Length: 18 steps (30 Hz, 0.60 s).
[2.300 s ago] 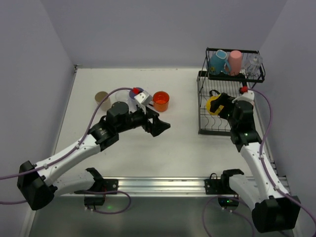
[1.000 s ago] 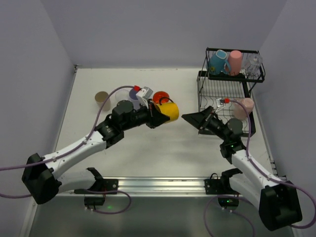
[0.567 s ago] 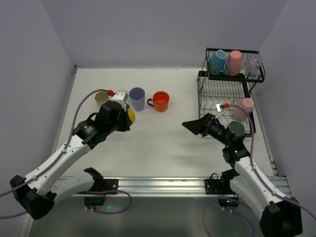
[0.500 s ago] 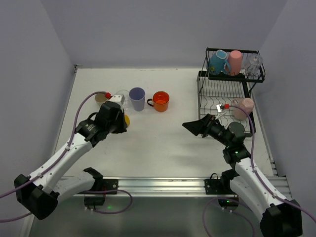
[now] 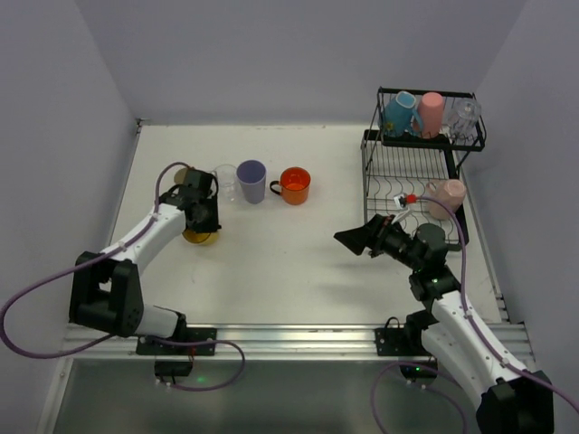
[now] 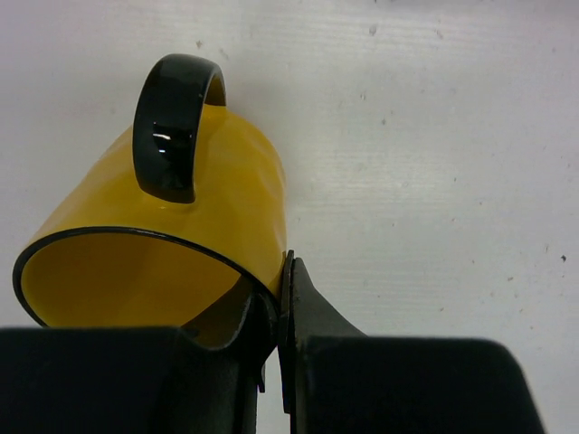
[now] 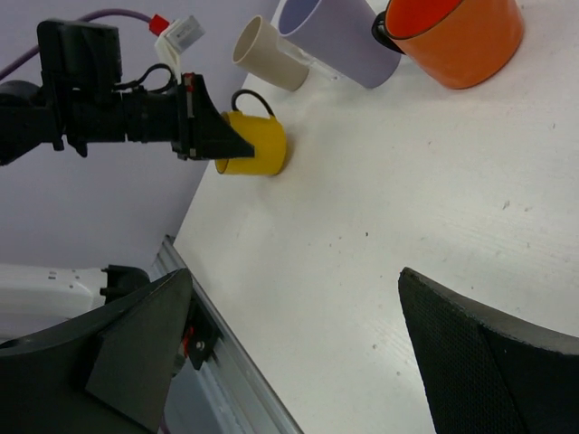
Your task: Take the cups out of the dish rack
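The yellow mug is tilted at the left of the desk, near the beige cup, with the left jaws pinched on its rim. The right jaws gape wide and empty above the desk, near the dish rack. The rack's upper shelf holds a blue cup and a pink cup.

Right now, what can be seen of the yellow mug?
The yellow mug is glossy, like glazed ceramic or plastic, with a black loop handle and a thin black rim line. It is empty and tilted, seemingly set down on the left side of the white table, just nearer than the beige cup. The left gripper is shut on its rim wall, one finger inside and one outside, roughly a quarter turn round from the handle.
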Each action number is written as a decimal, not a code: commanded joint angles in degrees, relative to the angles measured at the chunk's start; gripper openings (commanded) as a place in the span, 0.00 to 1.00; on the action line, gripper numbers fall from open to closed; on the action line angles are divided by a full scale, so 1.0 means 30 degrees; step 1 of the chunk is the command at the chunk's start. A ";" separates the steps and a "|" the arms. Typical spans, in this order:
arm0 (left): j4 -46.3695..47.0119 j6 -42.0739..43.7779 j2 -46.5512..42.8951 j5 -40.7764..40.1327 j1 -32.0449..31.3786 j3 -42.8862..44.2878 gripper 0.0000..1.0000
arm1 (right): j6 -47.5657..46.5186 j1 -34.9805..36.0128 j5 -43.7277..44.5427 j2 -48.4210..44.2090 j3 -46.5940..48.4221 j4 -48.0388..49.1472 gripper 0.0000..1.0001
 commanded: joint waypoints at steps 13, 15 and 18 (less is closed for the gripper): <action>0.1215 0.1981 0.2211 0.0401 0.1025 0.2337 0.62 | -0.1432 0.0002 0.1078 0.0235 0.1624 -0.1473 0.99; 0.1215 0.1981 0.1946 0.0341 0.1025 0.2102 0.66 | -0.1520 0.0002 0.1284 0.0118 0.1945 -0.1969 0.99; 0.1128 0.2010 0.1244 0.0341 0.0996 0.2101 0.75 | -0.1813 0.0001 0.1898 -0.0175 0.2589 -0.2934 0.99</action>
